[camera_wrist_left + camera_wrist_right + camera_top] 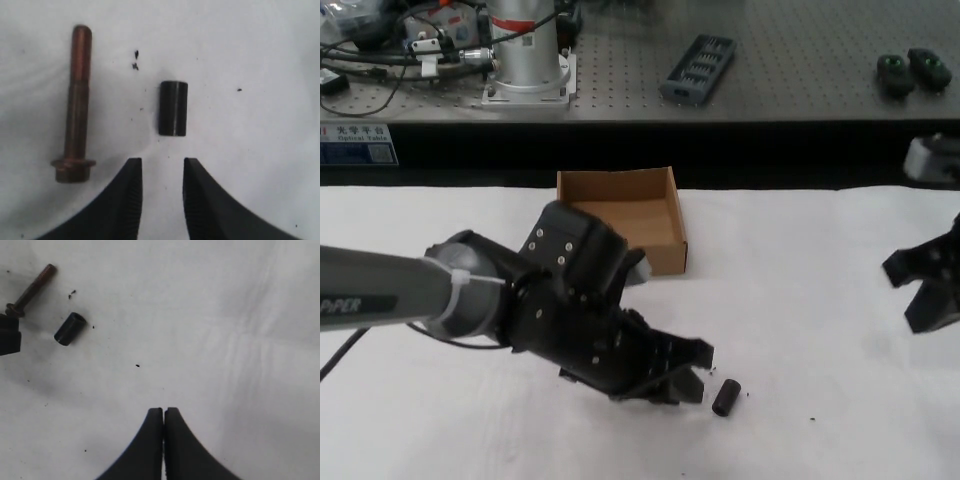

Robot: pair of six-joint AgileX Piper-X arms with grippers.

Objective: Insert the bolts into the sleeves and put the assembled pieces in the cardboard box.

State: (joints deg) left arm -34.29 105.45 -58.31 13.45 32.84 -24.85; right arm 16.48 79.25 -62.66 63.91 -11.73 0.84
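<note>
A: Left gripper [161,165] was low over the white cloth [800,250], fingers apart, nothing held. Sleeve [173,108] lay on its side just beyond the tips. Bolt [77,110] lay alongside it, not touching.
B: Right gripper [164,411]?
A: Fingers pressed together, empty, well apart from both parts. Cardboard box [665,255] stood farther back; bolt not yet in sleeve.
B: Risks?
A: The sleeve was a short cylinder. An off-centre squeeze would probably roll it or pop it free. The gap looked barely wider than the sleeve, so a tip might shove it.
</note>
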